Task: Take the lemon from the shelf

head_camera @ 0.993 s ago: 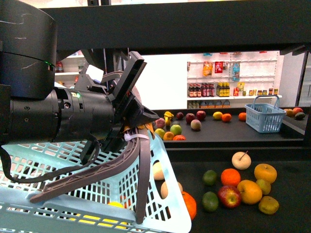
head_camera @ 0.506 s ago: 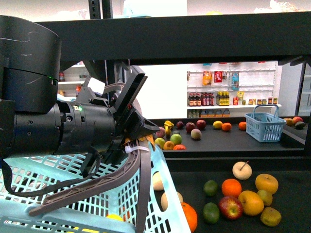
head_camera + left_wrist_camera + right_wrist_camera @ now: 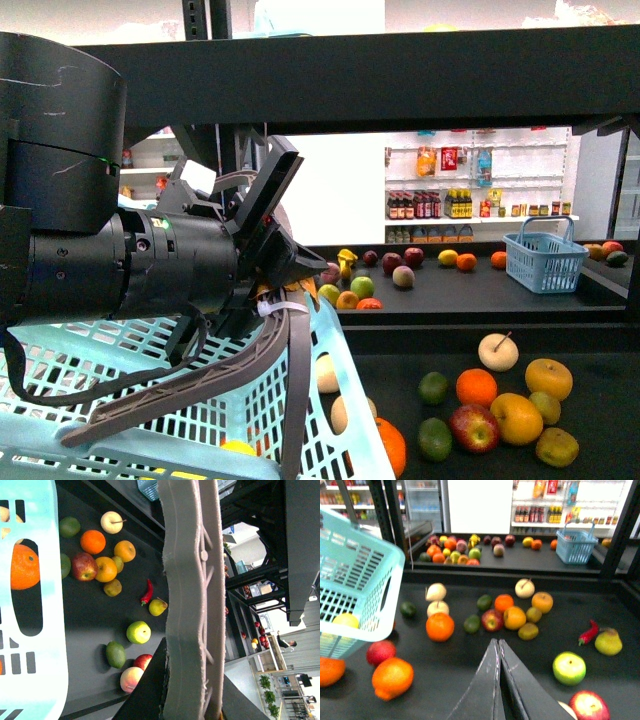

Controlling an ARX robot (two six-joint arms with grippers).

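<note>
Clamping left gripper [image 3: 290,268] jaws on grey basket handle [image 3: 200,375]. Pressing right gripper [image 3: 498,647] jaws together, empty, hovering above shelf [image 3: 470,667].

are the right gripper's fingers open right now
No, the right gripper has its fingers pressed together with no gap between them.

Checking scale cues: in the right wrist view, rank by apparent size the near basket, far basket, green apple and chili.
1. near basket
2. far basket, shrunk by distance
3. green apple
4. chili

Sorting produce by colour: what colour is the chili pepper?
The chili pepper is red; clearest in the right wrist view.
</note>
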